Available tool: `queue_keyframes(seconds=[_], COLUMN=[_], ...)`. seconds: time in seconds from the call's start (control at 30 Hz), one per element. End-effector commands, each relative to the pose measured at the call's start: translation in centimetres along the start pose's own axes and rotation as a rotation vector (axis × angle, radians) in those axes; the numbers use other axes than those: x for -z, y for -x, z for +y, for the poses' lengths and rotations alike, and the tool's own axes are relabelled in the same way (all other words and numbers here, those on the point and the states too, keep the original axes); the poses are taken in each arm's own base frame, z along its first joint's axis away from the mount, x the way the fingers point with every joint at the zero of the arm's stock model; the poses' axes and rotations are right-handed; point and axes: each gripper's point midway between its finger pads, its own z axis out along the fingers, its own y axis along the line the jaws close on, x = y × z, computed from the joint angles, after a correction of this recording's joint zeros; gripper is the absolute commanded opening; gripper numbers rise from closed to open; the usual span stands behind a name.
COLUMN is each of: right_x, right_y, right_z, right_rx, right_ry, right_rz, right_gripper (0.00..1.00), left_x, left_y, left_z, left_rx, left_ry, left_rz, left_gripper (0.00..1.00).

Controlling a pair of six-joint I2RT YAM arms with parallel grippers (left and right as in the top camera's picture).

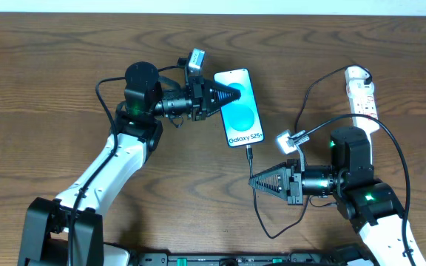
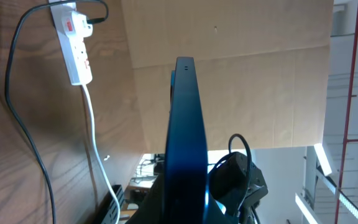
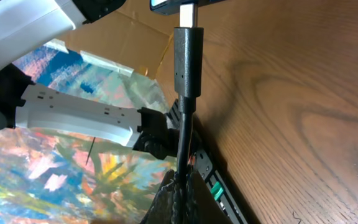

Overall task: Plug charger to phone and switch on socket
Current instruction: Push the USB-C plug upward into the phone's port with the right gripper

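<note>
Plug-in step. Clamping phone (image 1: 239, 111) mid-table by its edge with left gripper (image 1: 235, 94); pinching charger (image 3: 188, 59) cable just below plug with right gripper (image 1: 254, 182). Tip at phone's bottom port, metal showing, likely not seated. Needs straight push, then socket (image 1: 362, 90) switch, far right.

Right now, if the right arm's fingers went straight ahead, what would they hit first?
The right fingers point across bare table; the phone sits to their side, not ahead. Farther on, probably the left arm's white forearm, though height is unclear.
</note>
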Motion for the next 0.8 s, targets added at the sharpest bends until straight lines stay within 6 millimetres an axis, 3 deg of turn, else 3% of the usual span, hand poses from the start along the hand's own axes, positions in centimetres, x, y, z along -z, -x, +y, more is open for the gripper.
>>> queue_keyframes(seconds=[0.0, 0.3, 0.57, 0.77], right_x=[-0.1, -1.4, -1.4, -1.3], right_y=[0.1, -0.8, -0.9, -1.9], right_z=[-0.1, -0.3, -0.3, -1.7], right_rx=[0.027, 0.039, 0.038, 0.023], right_ry=[-0.009, -0.045, -0.046, -0.114], right_rz=[-0.001, 0.041, 0.046, 0.067], right_gripper=[0.01, 0.01, 0.01, 0.01], left_x=[0.1, 0.0, 0.5, 0.5], left_y=[0.0, 0.1, -0.5, -0.6], left_z=[-0.4, 0.1, 2.7, 2.0], left_rx=[-0.002, -0.012, -0.032, -0.070], left_ry=[-0.009, 0.006, 0.078, 0.054], left_rz=[0.009, -0.004, 0.019, 0.034], left_gripper=[0.07, 0.07, 0.07, 0.07])
